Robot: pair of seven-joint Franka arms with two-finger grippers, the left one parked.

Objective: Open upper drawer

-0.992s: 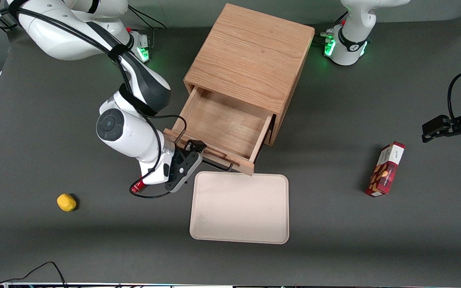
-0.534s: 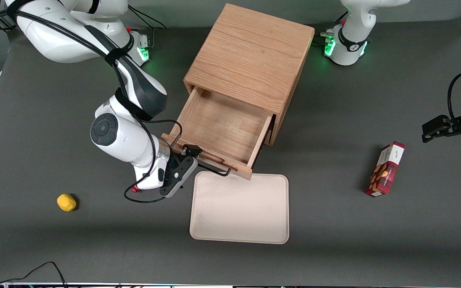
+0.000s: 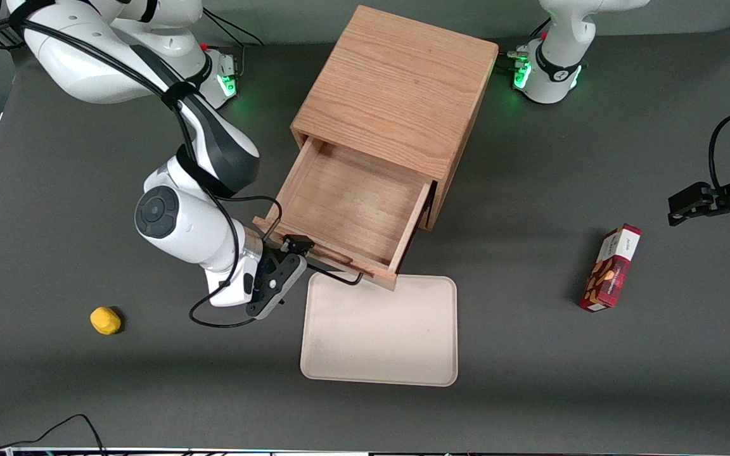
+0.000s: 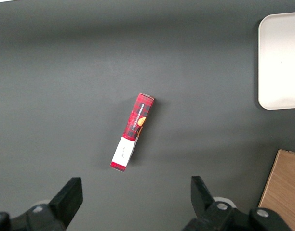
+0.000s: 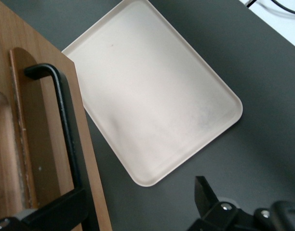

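The oak cabinet stands in the middle of the table. Its upper drawer is pulled far out, and its bare wooden floor shows. The thin black wire handle runs along the drawer front, nearest the front camera. My right gripper is at the handle's end toward the working arm, open. In the right wrist view the gripper has one finger lying across the handle and drawer front. The other finger is well apart, over the mat. The lower drawer is hidden beneath the upper one.
A beige tray lies just in front of the open drawer, nearer the front camera; it also shows in the right wrist view. A yellow object lies toward the working arm's end. A red box lies toward the parked arm's end.
The gripper has shifted toward the working arm's end of the table. The drawer front has moved with it, coming a little nearer the tray.
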